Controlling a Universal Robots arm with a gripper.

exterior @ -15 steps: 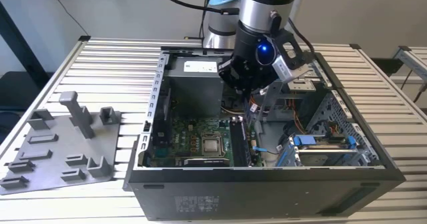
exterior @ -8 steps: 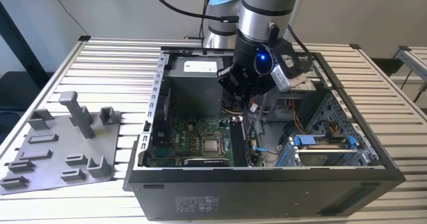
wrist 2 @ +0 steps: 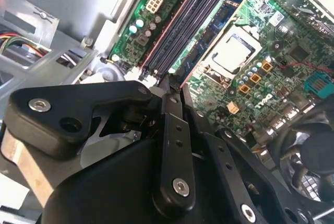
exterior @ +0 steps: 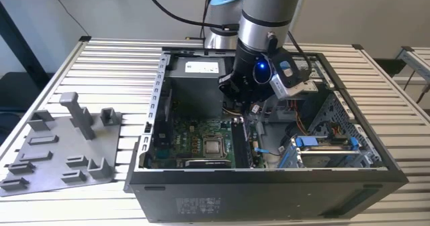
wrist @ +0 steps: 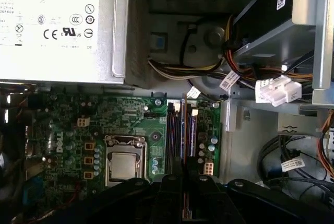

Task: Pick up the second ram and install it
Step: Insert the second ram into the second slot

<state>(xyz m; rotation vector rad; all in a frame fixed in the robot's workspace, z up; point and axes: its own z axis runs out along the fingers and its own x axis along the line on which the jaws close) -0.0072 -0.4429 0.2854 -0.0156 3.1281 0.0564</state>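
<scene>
the second ram (wrist: 183,130) sits edge-on inside the pc case (exterior: 269,171), a thin dark bar w/ a coppery edge. it runs along the memory slots (wrist: 173,140), just beside the cpu socket (wrist: 124,164). can't tell if it's seated or just over its slot.

the fingers (wrist: 201,181) look pressed in on one end of it, pinching the slim board btwn them. the gripper (wrist 2: 169,85) is low over the slots in the second wrist view and mid-case in the exterior view (exterior: 250,107).

handling, my guess: light, stiff, flat, but fragile. chips and contact edge shouldn't take force, so hold by the long flat faces and keep it square to the slot; smooth faces may slip.

around it: green motherboard (wrist: 68,130), matte and densely studded w/ small parts; grey sheet-metal power supply (wrist: 52,20) at the far side; bundled wires (wrist: 172,70).

on the exterior view's right are blue plastic clips (exterior: 305,141). on the exterior view's left a grey plastic tray (exterior: 60,150) w/ upright posts lies on the slatted metal bench (exterior: 100,65).
</scene>
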